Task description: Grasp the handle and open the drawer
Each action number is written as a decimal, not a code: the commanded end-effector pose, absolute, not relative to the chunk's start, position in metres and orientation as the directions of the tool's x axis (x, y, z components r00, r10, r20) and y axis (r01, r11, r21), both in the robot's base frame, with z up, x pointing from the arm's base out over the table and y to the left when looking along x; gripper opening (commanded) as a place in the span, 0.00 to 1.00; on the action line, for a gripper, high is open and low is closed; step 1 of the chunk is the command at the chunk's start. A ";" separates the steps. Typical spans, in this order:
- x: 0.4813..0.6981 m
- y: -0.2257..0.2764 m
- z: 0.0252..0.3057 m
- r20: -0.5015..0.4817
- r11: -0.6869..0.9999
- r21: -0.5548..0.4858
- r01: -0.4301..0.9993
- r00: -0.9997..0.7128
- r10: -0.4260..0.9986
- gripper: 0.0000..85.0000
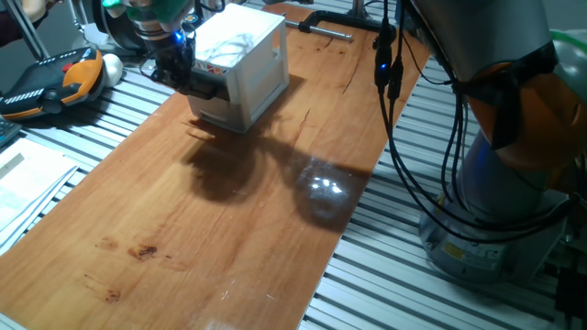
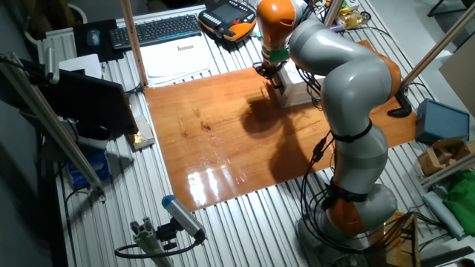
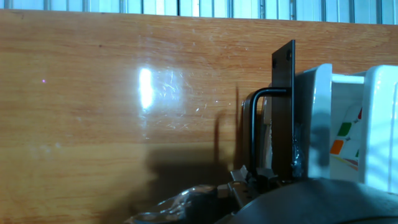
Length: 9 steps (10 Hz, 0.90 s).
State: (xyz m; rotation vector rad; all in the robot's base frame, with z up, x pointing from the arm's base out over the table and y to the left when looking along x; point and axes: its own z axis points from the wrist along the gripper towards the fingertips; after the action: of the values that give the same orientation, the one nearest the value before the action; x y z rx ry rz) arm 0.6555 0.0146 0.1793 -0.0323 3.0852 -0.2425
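Note:
The small white cabinet (image 1: 248, 64) stands at the far end of the wooden board, and also shows in the other fixed view (image 2: 298, 90). In the hand view, the dark handle (image 3: 254, 127) stands off the drawer's dark front plate (image 3: 284, 106). The white drawer (image 3: 318, 118) sits a little way out of the cabinet body (image 3: 382, 124). My gripper (image 3: 256, 178) is at the drawer front with its fingers closed around the lower part of the handle. It also shows in the fixed views (image 1: 207, 88) (image 2: 272, 78). The second drawer is hidden.
The wooden board (image 1: 229, 211) lies on a slatted aluminium table. An orange-black teach pendant (image 1: 55, 81) and papers (image 1: 27, 183) lie to the left. A black clamp (image 1: 316, 22) sits behind the cabinet. The robot base (image 1: 514, 202) and its cables stand at the right.

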 end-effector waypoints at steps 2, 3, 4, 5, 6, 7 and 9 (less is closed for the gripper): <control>0.656 0.016 0.180 -0.045 0.988 -0.155 -0.017 -0.999 -0.024 0.01; 0.656 0.017 0.180 -0.046 0.988 -0.155 -0.019 -0.999 -0.026 0.01; 0.656 0.018 0.179 -0.046 0.988 -0.155 -0.019 -0.999 -0.026 0.01; 0.656 0.019 0.179 -0.048 0.988 -0.155 -0.019 -0.999 -0.026 0.01; 0.656 0.020 0.179 -0.048 0.988 -0.155 -0.019 -0.999 -0.026 0.01; 0.656 0.021 0.179 -0.048 0.988 -0.155 -0.019 -0.999 -0.026 0.01; 0.657 0.024 0.181 -0.048 0.988 -0.155 -0.019 -0.999 -0.026 0.01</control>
State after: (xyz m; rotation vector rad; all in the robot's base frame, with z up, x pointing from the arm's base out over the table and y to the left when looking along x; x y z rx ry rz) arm 0.6570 0.0241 0.1809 -0.0349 3.0829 -0.2399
